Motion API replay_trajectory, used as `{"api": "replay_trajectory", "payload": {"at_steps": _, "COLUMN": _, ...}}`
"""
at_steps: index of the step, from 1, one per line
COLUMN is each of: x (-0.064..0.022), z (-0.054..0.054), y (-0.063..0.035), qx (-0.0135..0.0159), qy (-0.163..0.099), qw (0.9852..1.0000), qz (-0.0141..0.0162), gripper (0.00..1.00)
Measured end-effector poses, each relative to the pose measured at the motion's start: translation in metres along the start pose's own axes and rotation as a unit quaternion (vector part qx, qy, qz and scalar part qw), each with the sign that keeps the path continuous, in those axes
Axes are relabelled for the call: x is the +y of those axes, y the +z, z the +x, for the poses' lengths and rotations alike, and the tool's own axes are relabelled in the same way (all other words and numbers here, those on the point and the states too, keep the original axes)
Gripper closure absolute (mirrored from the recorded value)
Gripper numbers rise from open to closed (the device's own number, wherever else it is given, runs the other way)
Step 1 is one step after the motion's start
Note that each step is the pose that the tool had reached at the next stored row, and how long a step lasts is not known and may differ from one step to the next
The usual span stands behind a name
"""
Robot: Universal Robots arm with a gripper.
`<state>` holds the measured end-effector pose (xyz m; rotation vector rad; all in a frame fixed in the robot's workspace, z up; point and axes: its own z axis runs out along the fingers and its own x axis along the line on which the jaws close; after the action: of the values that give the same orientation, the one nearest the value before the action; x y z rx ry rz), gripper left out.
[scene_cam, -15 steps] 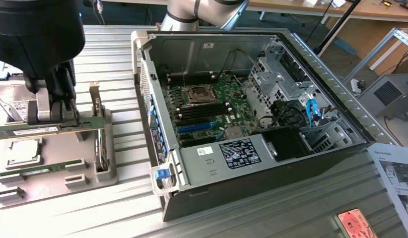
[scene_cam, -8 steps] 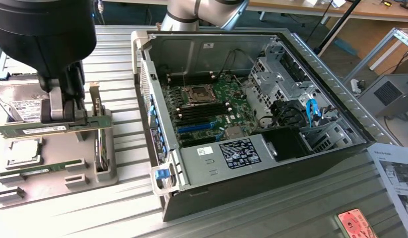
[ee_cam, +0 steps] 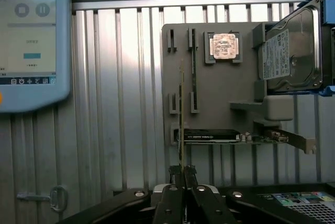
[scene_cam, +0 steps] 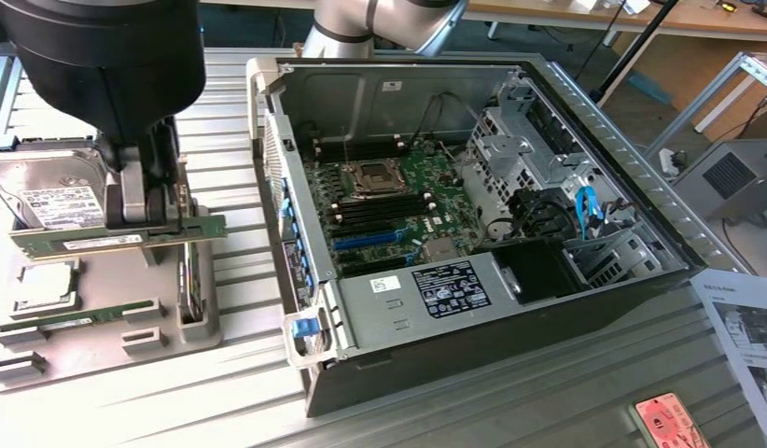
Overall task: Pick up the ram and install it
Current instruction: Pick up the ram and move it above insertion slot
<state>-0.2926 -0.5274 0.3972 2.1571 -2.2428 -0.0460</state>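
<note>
Holding the ram [scene_cam: 73, 241] pinched narrow between its fingers, the claw [scene_cam: 153, 224] hangs over the grey tray [scene_cam: 110, 355] beside the open computer case [scene_cam: 583, 121]. Pickup looks done; the stick is not yet in the motherboard [scene_cam: 409, 201].

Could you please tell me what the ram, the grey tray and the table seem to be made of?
By its look, the ram is matt green circuit board, likely fibreglass laminate, with a white label. I'd say the grey tray is plastic: dull, with moulded-looking slots. Probably the table is aluminium: silvery, ribbed, softly shiny.
</note>
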Motion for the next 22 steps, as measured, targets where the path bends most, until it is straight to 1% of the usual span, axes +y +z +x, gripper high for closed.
{"api": "replay_trajectory", "payload": {"at_steps": 3, "x": -0.0049, "z": 0.000, "y": -0.0002, "qx": 0.0000, "qy": 0.000, "qw": 1.0000, "qz": 0.0000, "gripper": 0.88}}
{"api": "replay_trajectory", "payload": {"at_steps": 22, "x": -0.0451, "z": -0.002, "y": -0.0019, "qx": 0.0000, "qy": 0.000, "qw": 1.0000, "qz": 0.0000, "gripper": 0.88}}
